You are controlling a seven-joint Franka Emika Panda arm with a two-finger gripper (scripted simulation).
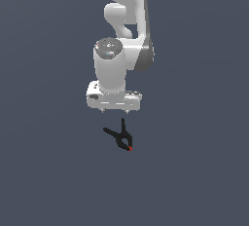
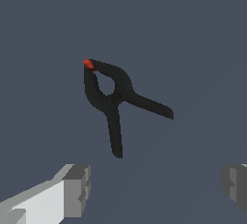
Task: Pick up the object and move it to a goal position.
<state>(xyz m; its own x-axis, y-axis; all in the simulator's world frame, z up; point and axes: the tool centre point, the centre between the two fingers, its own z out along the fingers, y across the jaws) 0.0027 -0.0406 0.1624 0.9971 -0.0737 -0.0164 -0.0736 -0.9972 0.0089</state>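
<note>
Exterior view: white Panda arm (image 1: 124, 35) comes down from 12 o'clock, wrist pointing straight down. End effector (image 1: 115, 110) sits just below frame centre; only two short finger stubs show under the white hand, set well apart, nothing between them. Spring clamp (image 1: 121, 137) lies on the flat grey-blue worktop (image 1: 44, 171), just under the end effector toward 6 o'clock, slightly to the exterior view's right. No contact visible between them. Clamp is black, two thin handles splayed: one points to 12 o'clock, the other to about 10 o'clock. Red-orange tip at the 5 o'clock end.

Wrist view: clamp (image 2: 113, 97) fills the middle of the frame, lying flat on the worktop (image 2: 202, 35). Red-orange tip at about 11 o'clock from the pivot. One handle runs toward 4 o'clock, the other toward 6 o'clock. Two fingertips (image 2: 77, 187) of the end effector (image 2: 157, 184) show at the 7 and 4 o'clock corners, spread wide, gap empty. Clamp sits ahead of the gap, toward 12 o'clock from it, apart from both fingers. Right-hand finger is cut off by the frame edge.
</note>
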